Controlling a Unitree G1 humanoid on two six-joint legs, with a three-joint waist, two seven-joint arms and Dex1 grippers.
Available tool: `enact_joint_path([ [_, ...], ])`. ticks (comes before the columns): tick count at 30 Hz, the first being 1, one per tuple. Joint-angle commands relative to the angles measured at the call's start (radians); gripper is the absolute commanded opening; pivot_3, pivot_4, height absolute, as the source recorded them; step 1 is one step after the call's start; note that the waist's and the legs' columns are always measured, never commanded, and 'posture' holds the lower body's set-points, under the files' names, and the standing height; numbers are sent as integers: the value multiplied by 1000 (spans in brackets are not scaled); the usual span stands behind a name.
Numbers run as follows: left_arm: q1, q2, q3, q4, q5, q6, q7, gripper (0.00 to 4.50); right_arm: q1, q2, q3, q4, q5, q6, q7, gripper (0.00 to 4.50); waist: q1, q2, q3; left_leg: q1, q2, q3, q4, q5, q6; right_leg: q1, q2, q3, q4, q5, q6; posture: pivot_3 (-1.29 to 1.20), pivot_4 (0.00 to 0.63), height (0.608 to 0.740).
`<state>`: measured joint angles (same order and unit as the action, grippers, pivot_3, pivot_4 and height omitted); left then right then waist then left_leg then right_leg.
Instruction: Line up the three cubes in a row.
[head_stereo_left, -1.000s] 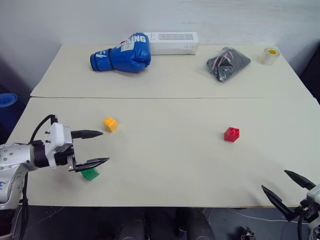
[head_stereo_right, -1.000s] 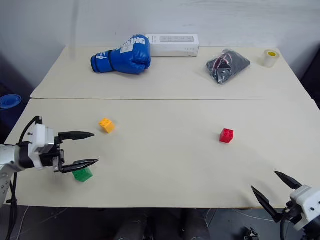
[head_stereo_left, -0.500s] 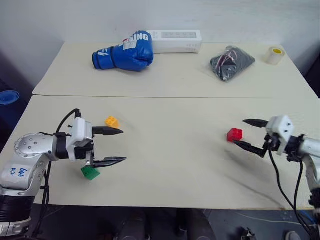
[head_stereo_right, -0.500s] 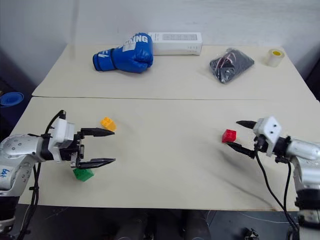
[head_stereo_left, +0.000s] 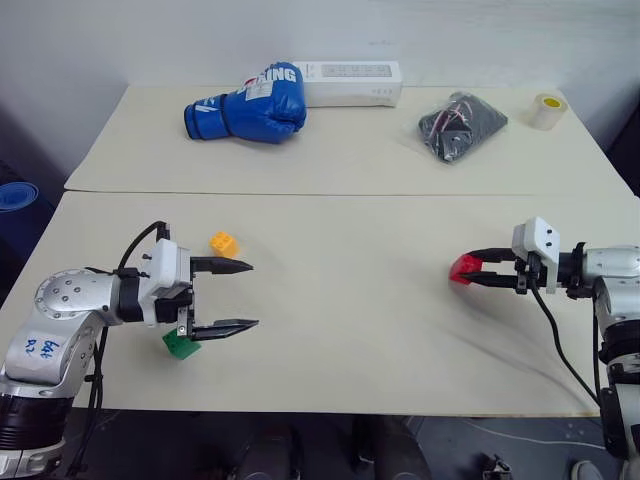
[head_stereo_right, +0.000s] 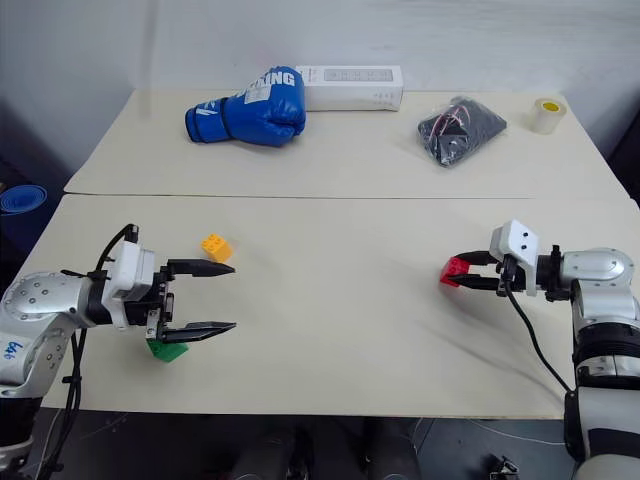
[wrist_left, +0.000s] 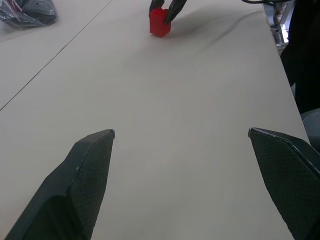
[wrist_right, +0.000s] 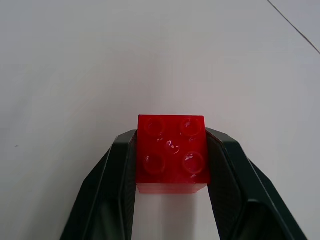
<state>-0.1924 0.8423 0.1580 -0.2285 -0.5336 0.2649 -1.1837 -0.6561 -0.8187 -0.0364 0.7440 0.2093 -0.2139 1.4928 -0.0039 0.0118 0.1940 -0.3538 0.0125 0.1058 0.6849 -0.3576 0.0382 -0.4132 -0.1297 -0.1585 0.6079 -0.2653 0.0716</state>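
Your right tool (head_stereo_left: 468, 269) is clenched on the red cube (wrist_right: 173, 152), one black finger pressed against each side of it, studs facing up; the cube sits toward the right edge of the surface (head_stereo_left: 350, 350), roughly midway between the near edge and the seam that crosses the surface from side to side. The left wrist view shows the same cube with finger tips on it.

Your left tool (head_stereo_left: 240, 296) is released, its two fingers spread wide and pointing across the surface toward the right, grasping nothing. It hangs near the left edge. The yellow-orange cube (head_stereo_left: 224, 243) lies just beyond its upper finger, apart from it. The green cube (head_stereo_left: 180, 345) lies close to the near edge, just beside the lower finger and partly covered by the tool's body; you cannot tell whether they touch. The yellow-orange and green cubes are near each other; the red one is well apart from both.

Along the far edge you have a blue boxing glove (head_stereo_left: 243, 106), a long white box (head_stereo_left: 350, 83) behind it, a dark bag (head_stereo_left: 459, 124) and a pale tape roll (head_stereo_left: 544, 110) by the far right corner
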Motion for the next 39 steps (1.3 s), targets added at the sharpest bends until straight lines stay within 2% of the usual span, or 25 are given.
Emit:
enact_joint_path([
  [1,0,-1,19,-21,-12,-16,-3,4500,17,34,45,-252,66,109,53,1463,-3,0,0,0,0,0,0,0,0,0,0,0,0,0,0,0,150,740],
  [4,-4,-6,12,-17,-9,-17,-3,4500,36,61,112,-406,57,207,43,1463,-2,0,0,0,1,0,0,0,-1,0,1,0,1,0,0,0,150,740],
  [7,-7,-9,7,-15,-6,-17,-2,4500,41,90,162,-464,36,243,17,1463,2,0,0,0,1,-1,0,0,-2,0,0,0,1,0,0,0,150,740],
  [11,-3,-10,12,-17,-9,-11,2,4500,26,126,213,-400,-16,196,-3,1463,8,0,0,-1,-1,-2,1,0,-1,0,-1,-1,0,0,0,0,150,740],
  [15,9,-11,20,-20,-15,-5,9,4500,11,151,211,-350,-17,175,-13,1463,0,0,0,0,-1,-2,1,0,-1,0,0,-1,0,0,0,0,150,740],
  [20,69,6,96,-3,-29,14,30,4500,40,141,164,-407,50,179,4,3219,-4,0,0,0,0,-1,0,0,-2,0,0,-1,1,0,0,0,150,740],
  [23,151,22,206,39,-35,29,42,4500,86,100,92,-454,108,158,17,4275,-1,0,0,-1,0,-2,0,0,-2,0,0,-1,1,0,0,0,150,740],
  [24,184,27,250,65,-36,37,47,4500,110,85,60,-466,126,146,14,4454,-1,0,0,0,0,-2,0,0,-1,0,0,-1,0,0,0,0,150,740],
  [28,300,37,417,189,-22,28,59,4500,222,61,-65,-491,183,57,-16,4454,3,-1,0,0,0,-2,0,0,-1,0,0,-1,0,0,0,0,150,740],
  [30,379,51,502,288,-2,0,36,4500,296,65,-131,-520,267,37,35,4454,2,-1,0,0,0,-3,0,-1,-1,0,0,-2,-1,0,0,0,150,740],
  [32,437,63,557,377,17,-35,22,4500,357,59,-157,-544,285,17,47,4454,0,-1,0,0,1,-2,-1,-1,-1,0,0,-2,-1,0,0,0,150,740],
  [36,503,69,621,521,50,-134,0,4500,487,100,-194,-615,313,-21,4,4454,0,-1,0,1,1,-1,-1,-4,-1,0,-1,0,-4,0,-1,0,150,740],
  [39,552,49,625,476,36,-143,-22,4500,564,109,-198,-678,375,38,7,4454,3,-2,-1,2,1,-2,-1,-5,-2,0,-2,0,-4,-1,-1,0,150,740],
])
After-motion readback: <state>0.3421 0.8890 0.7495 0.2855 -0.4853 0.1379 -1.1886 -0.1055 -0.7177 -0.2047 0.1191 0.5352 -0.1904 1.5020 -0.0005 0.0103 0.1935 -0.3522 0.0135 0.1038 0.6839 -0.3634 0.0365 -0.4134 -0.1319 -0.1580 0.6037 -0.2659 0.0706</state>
